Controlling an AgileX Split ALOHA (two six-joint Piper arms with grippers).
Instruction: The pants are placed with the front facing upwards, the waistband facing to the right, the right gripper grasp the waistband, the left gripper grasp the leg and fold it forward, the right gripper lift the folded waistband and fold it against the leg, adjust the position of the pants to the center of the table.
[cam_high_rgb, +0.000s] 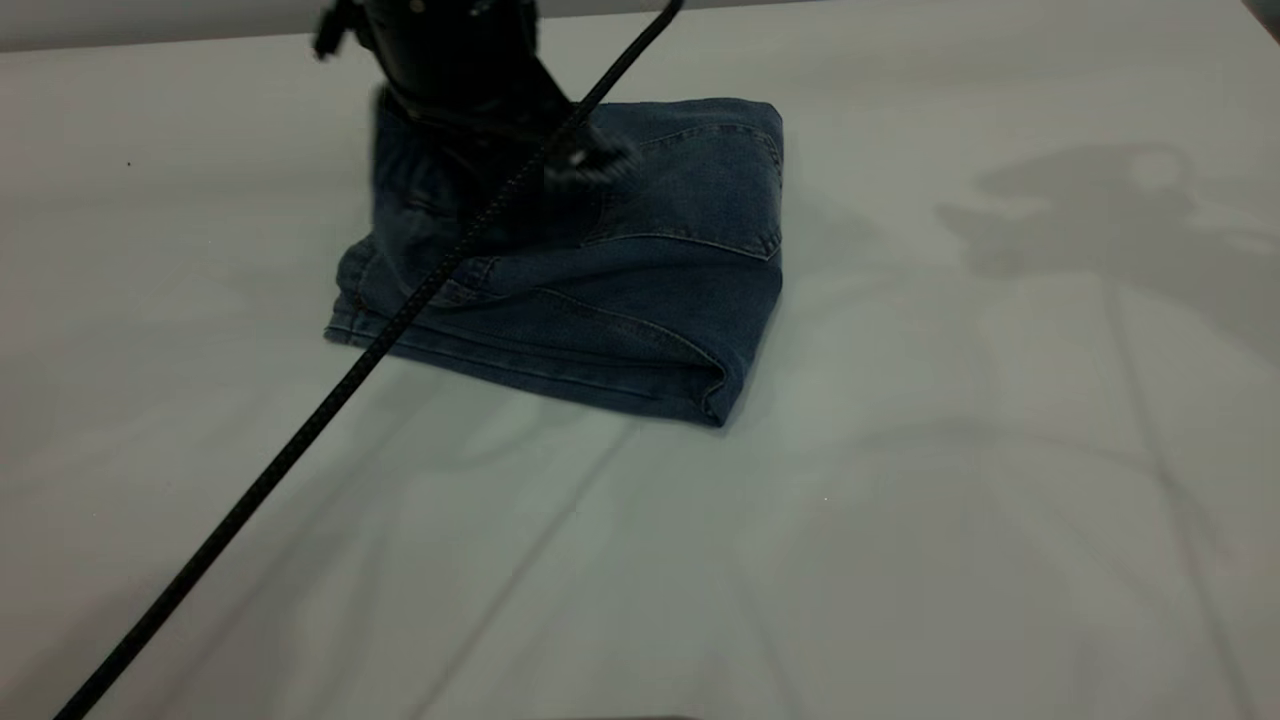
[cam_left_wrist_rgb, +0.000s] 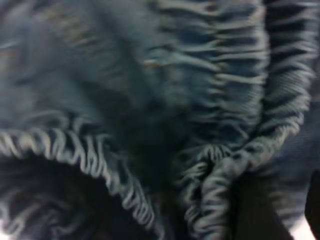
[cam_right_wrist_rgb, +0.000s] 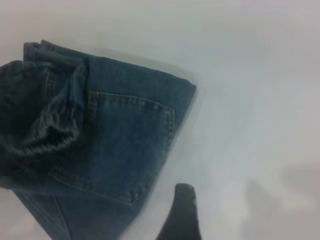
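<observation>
Left gripper (cam_high_rgb: 560, 160) holds the gathered waistband (cam_left_wrist_rgb: 220, 150) raised over the pants; its fingers are part open. Folded pants (cam_high_rgb: 600, 290) sit near the table's (cam_high_rgb: 900, 550) far edge. Right gripper (cam_right_wrist_rgb: 180, 215) hangs clear, holding nothing.

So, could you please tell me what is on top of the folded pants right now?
The left gripper holds the waistband raised over the pants; the denim beneath it shows up close in the left wrist view.

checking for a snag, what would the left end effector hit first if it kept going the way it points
The folded pants beneath the raised waistband. The left end effector is holding the waistband above them, with denim filling its wrist view, so cloth comes first, though depth there is unclear.
</observation>
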